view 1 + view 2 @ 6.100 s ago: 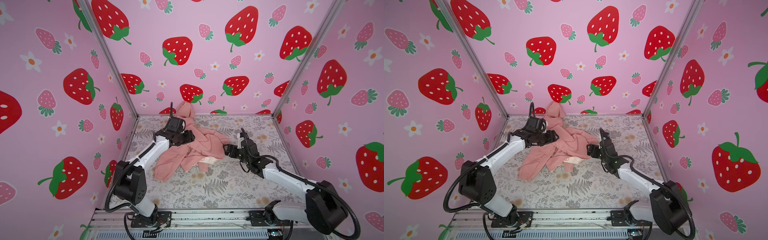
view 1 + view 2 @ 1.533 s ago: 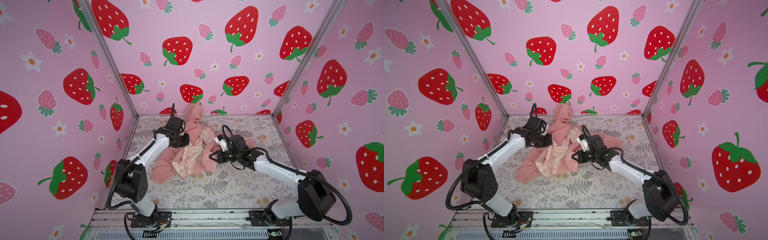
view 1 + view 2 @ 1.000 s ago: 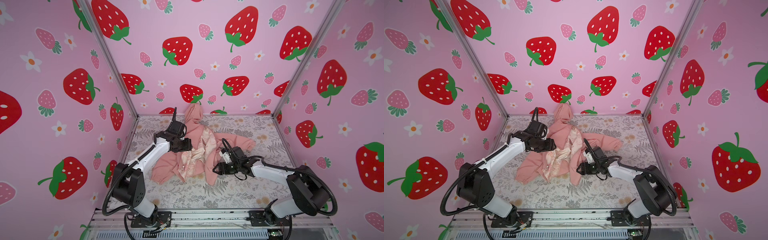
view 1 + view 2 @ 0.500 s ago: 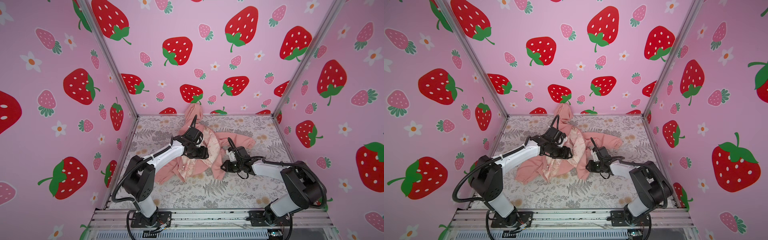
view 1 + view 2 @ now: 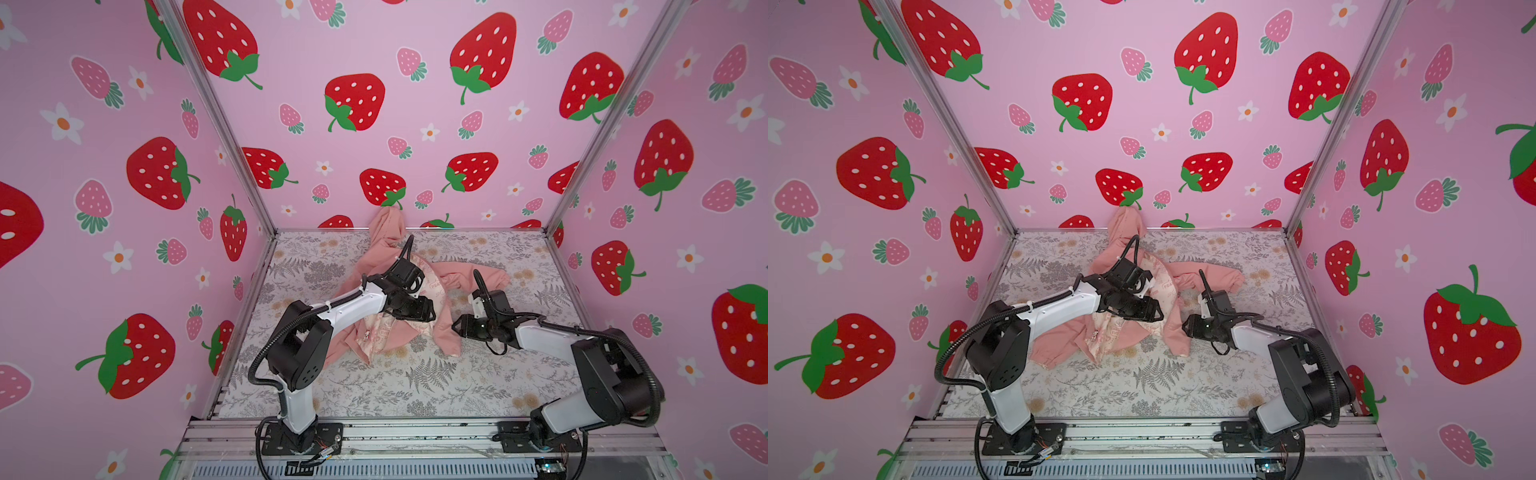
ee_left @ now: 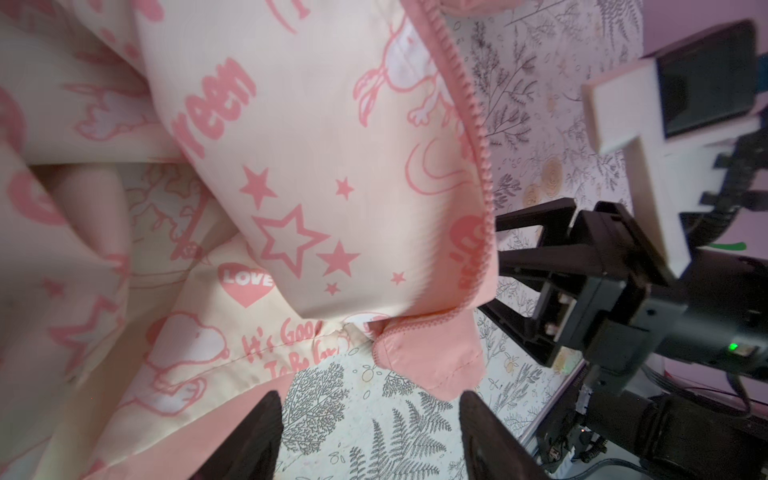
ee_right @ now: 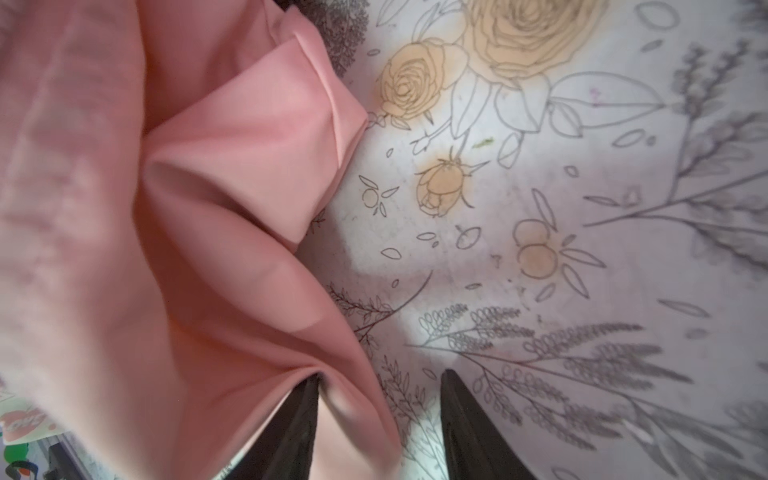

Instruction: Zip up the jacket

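Got the salmon-pink jacket (image 5: 397, 334) lying unzipped mid floral mat (image 5: 415, 386), printed lining up. Seeing left gripper (image 6: 370, 411) spread wide by the hem corner, empty. Right gripper (image 7: 378, 386) parted too, pink fold draped between.

Bright, even light, soft shadows; top views bow at edges (corners most); jacket (image 7: 62, 187) blurs near the right wrist camera.

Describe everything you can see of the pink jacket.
The jacket is small, salmon-pink, of thin soft fabric, lying crumpled and unzipped on the floral table. Its cream lining, printed with pink stars and hearts, faces up; pink zipper teeth edge one front panel. The hood rests against the back wall; one sleeve stretches right. The left arm reaches over it; fabric brushes the open right gripper.
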Controlling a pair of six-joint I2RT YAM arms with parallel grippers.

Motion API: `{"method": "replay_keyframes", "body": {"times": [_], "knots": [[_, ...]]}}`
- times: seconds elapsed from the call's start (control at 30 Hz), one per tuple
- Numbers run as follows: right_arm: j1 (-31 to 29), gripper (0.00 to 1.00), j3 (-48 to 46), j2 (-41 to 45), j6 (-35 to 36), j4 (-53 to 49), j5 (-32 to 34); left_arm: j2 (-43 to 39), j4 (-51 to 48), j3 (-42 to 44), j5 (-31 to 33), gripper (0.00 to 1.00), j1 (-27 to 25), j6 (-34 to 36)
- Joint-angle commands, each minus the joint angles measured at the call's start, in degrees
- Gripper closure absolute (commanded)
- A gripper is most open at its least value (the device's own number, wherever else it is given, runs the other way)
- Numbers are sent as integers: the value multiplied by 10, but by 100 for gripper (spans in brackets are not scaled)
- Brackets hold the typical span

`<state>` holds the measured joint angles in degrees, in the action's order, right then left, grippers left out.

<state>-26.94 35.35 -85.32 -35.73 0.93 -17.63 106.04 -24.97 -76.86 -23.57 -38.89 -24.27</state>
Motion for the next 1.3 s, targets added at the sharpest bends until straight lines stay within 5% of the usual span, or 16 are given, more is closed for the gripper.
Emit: {"method": "replay_keyframes", "body": {"times": [0.0, 0.17, 0.53, 0.67, 1.1, 1.27], "knots": [[3, 49, -2, 38, 13, -53, 29, 32, 43, -12, -48, 31, -13, 9], [3, 42, -14, 105, 11, -84, 34, 74, 60, -27, -54, 33, -29, 17], [-9, 38, -62, 198, -10, -79, -36, 77, 50, -80, -87, 76, -49, 14], [-43, 34, -72, 193, -23, -70, -16, 101, 0, -128, -67, 79, -49, 23], [-127, 60, -45, 208, -57, -106, 78, 187, -16, -176, -50, 82, -49, 4], [-157, 71, -73, 217, -93, -42, 54, 218, -15, -198, -51, 82, -49, -2]]}}
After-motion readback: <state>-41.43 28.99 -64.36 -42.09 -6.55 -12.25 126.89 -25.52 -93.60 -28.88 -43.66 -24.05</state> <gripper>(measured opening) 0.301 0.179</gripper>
